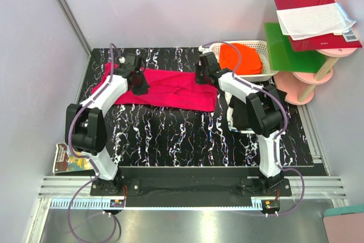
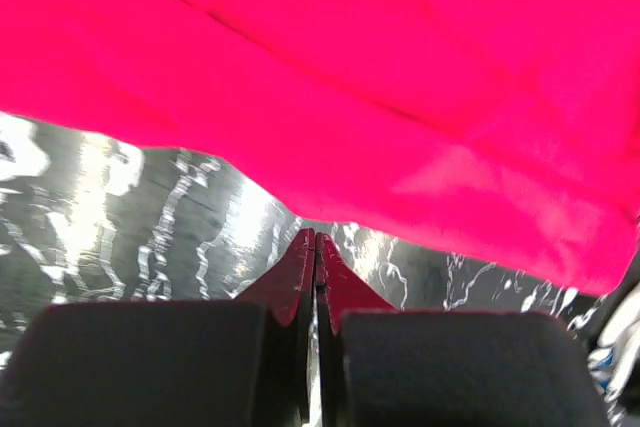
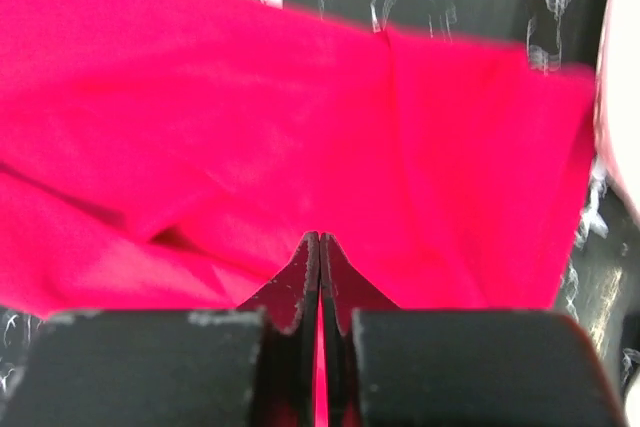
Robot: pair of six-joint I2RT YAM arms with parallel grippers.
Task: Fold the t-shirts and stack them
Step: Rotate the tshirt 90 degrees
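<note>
Start at the left tool point(image 2: 316, 239): pressed shut with no cloth showing between the fingers, tips over bare worktop point(image 2: 150, 217), just short of the near edge of the magenta-pink t-shirt point(image 2: 400, 77). Move to the right tool point(image 3: 320, 239): likewise closed, tips down over the same shirt's rumpled cloth. Cannot tell whether a pinch of fabric is caught there.

From above, find that shirt spread crosswise on the far half of the worktop, with one tool toward each end and its right end near the white basket point(image 1: 266, 73). Find the orange t-shirt point(image 1: 242, 58) bunched inside that basket. Cannot make out a black shirt for certain.

Judging by this, mid-fold on a later shirt, with a stack already begun. To do it well:
- Open the left tool and bite the hem itself instead of closing short of it.
- Take matching points at either end and lift only enough to clear the worktop.
- Carry both ends across together at even height, lay edge on edge, and release once flat.
- Flatten the ridge by the right tool first, or risk folding a crease in.
- Keep the right arm off the basket.

As for writing: look to the red booklet point(image 1: 296, 1) under white paper point(image 1: 313, 18) on the pink stand point(image 1: 301, 92), bearing a barcode label point(image 1: 351, 36) and small print, too small to read. Likewise illegible on the colourful printed card point(image 1: 65, 160) by the left base.
</note>
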